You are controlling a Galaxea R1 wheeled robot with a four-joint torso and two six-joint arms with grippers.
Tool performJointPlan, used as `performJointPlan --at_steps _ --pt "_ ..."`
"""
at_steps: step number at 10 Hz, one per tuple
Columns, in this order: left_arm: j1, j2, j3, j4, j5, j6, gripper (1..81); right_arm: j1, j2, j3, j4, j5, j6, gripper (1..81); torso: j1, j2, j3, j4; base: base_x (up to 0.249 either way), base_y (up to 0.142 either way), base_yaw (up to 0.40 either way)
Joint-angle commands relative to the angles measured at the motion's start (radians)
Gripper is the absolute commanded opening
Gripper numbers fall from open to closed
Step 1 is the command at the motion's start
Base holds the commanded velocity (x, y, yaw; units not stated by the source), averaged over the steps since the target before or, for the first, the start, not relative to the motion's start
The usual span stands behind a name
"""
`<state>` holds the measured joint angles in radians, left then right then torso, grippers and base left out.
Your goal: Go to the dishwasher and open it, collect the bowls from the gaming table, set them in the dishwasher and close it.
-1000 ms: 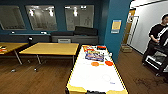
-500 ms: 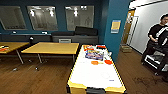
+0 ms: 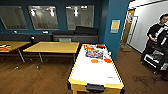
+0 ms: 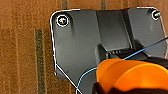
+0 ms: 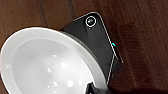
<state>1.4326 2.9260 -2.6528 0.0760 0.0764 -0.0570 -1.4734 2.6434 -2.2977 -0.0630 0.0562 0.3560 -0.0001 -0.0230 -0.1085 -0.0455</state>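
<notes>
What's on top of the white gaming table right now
On the gaming table sit two orange round items and, a colourful printed sheet, and blurred red things at the far end. The near half is bare.

We see a room with dark teal walls [image 3: 62, 26] and a wood-plank floor [image 3: 37, 80]. Three windows [image 3: 43, 17] from ten to twelve o'clock reflect ceiling lights. Below them runs a long dark bench [image 3: 75, 37]. Two yellow-topped tables [image 3: 53, 47] on metal legs stand at ten and eleven o'clock. A teal pillar [image 3: 116, 27] at one o'clock carries a yellow notice [image 3: 115, 25]; beyond it, at two o'clock, a bright white wall [image 3: 147, 22] and a wooden door [image 3: 127, 26].
</notes>
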Motion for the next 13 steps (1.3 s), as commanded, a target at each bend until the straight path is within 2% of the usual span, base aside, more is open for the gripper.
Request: performJointPlan --at_steps 1,3,13 --pt "-0.048 -0.007 -0.001 0.008 0.056 0.002 1.0 0.044 -0.02 -0.009 -0.014 -0.049 -0.003 1.0 0.0 0.0 0.0 0.0 -0.092 0.0 0.0" --pt "-0.047 -0.002 -0.003 0.007 0.056 0.013 1.0 0.041 0.003 -0.038 -0.015 -0.049 -0.005 1.0 0.0 0.0 0.0 0.0 -0.091 0.0 0.0" --pt "-0.047 0.009 -0.003 0.008 0.056 0.019 1.0 0.038 0.022 -0.043 -0.023 -0.05 -0.005 1.0 0.0 0.0 0.0 0.0 -0.104 0.0 0.0"
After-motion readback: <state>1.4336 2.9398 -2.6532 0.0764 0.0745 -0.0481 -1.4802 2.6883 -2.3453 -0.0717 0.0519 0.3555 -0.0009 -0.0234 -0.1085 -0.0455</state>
